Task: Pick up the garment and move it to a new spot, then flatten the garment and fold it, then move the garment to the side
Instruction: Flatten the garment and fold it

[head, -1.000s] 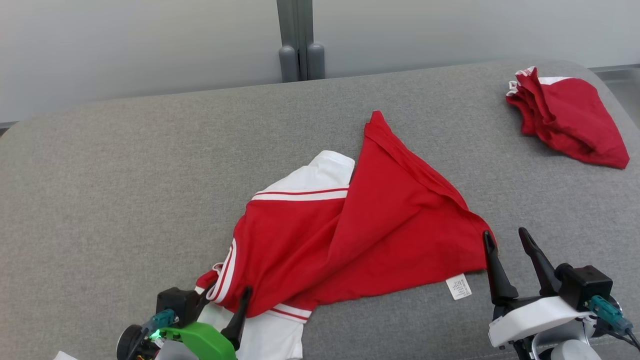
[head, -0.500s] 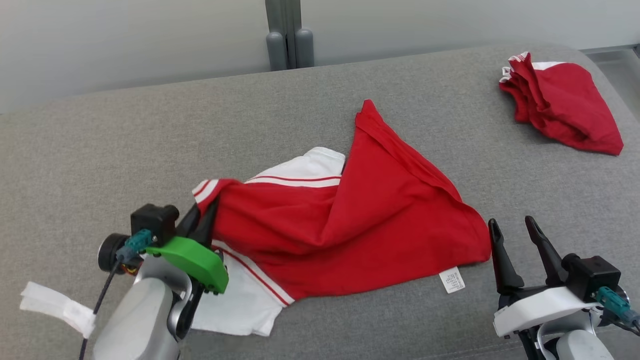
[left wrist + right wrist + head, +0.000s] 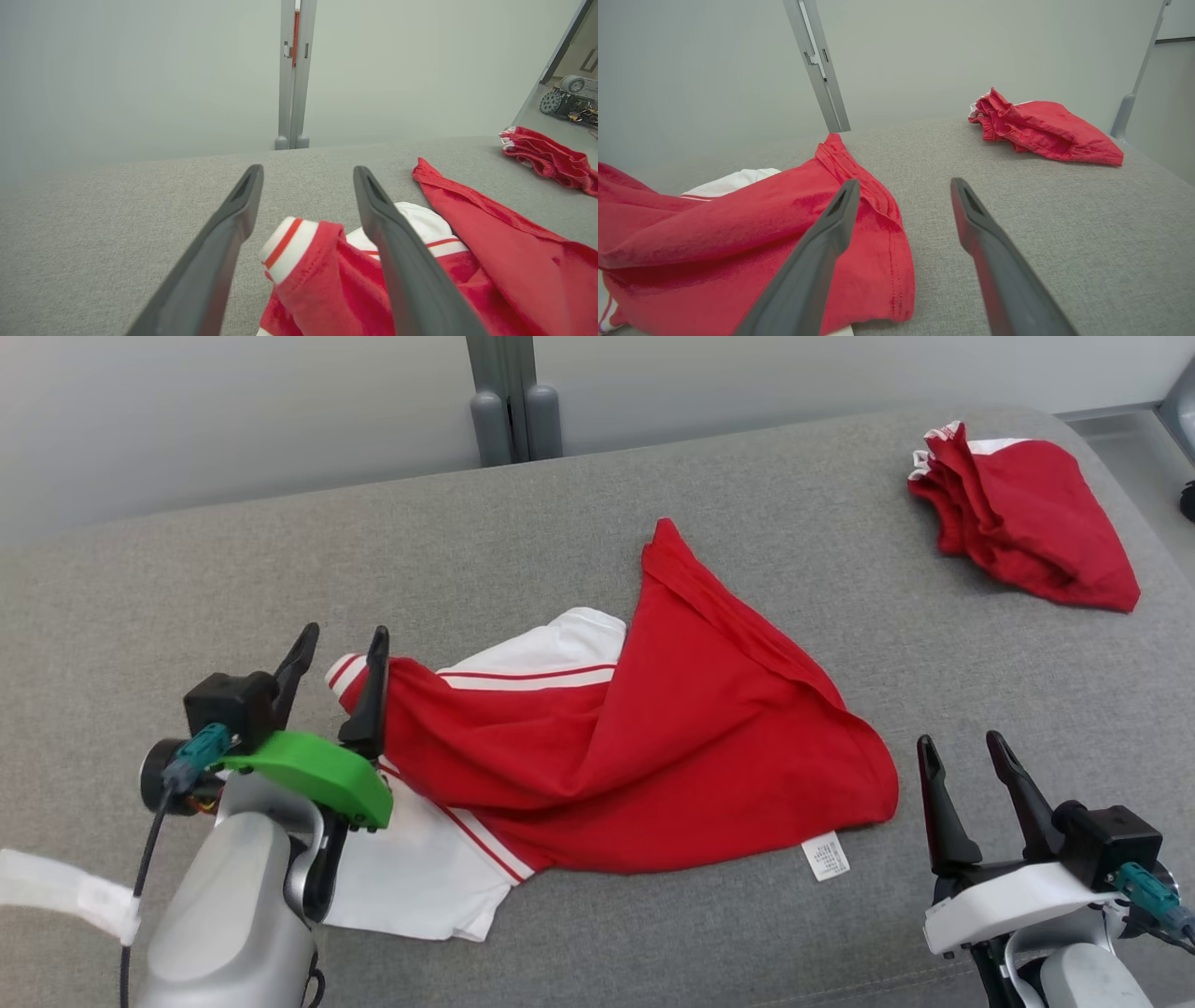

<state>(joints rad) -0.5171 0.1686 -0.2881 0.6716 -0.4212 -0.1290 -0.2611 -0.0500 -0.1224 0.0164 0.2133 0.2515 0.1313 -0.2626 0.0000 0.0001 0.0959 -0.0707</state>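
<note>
Garment (image 3: 653,737) rumpled, peaked fold, red w/ wht trim

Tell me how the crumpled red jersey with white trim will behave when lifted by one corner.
The red jersey is probably floppy: it lies in soft folds, so a lifted corner would likely leave the rest hanging. It looks thin and light, its layers lying flat. Pushed on the grey fabric surface, it may bunch up.

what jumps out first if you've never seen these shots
The crumpled red jersey in the middle of the grey cushion grabs the eye first, its striped sleeve between the open fingers of the left tool. A second red bundle lies at the far right corner, and the right tool stands open beside the jersey's hem.
</note>
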